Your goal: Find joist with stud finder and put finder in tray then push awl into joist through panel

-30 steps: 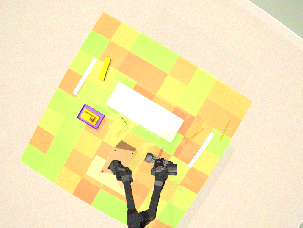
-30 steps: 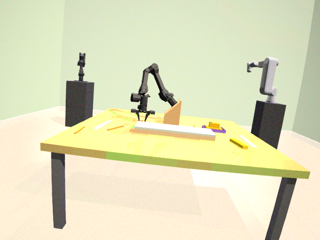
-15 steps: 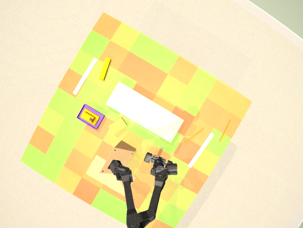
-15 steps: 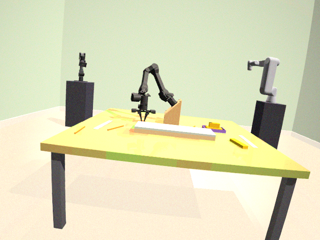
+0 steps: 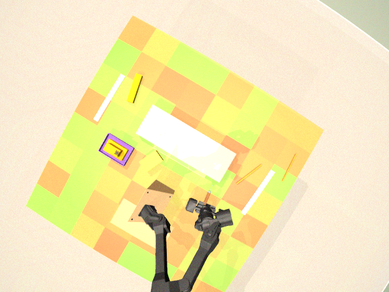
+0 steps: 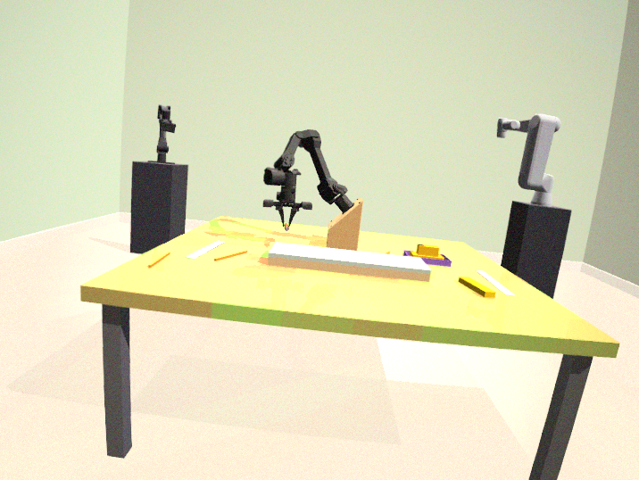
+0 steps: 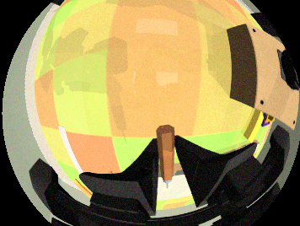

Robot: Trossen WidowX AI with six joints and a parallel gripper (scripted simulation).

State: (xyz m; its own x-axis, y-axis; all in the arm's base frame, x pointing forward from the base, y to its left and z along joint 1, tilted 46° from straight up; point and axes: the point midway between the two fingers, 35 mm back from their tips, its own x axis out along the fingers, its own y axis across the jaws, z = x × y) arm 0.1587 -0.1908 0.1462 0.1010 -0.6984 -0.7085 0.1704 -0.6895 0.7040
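Observation:
The awl (image 5: pixel 207 197) (image 6: pixel 286 227) (image 7: pixel 165 162) has a brown handle and a thin metal tip. My gripper (image 5: pixel 205 203) (image 6: pixel 286 225) (image 7: pixel 164 140) is shut on its handle and holds it roughly level, a little above the table. The metal tip points toward the floor panel. The floor panel (image 5: pixel 185 143) (image 6: pixel 348 259) is a long white-topped slab in front of the gripper. The yellow stud finder (image 5: pixel 110 148) (image 6: pixel 427 251) sits inside the purple tray (image 5: pixel 101 150) (image 6: pixel 443 261), left of the panel in the top view. The joist is hidden; no hole can be made out.
A brown slanted board (image 5: pixel 154 201) (image 6: pixel 344 229) (image 7: pixel 270 72) stands beside the arm. A yellow bar (image 5: pixel 135 88) (image 6: pixel 476 286) and a white strip (image 5: pixel 108 97) lie beyond the tray. Another white strip (image 5: pixel 258 192) and two orange sticks (image 5: pixel 249 173) (image 5: pixel 289 167) lie at the panel's other end.

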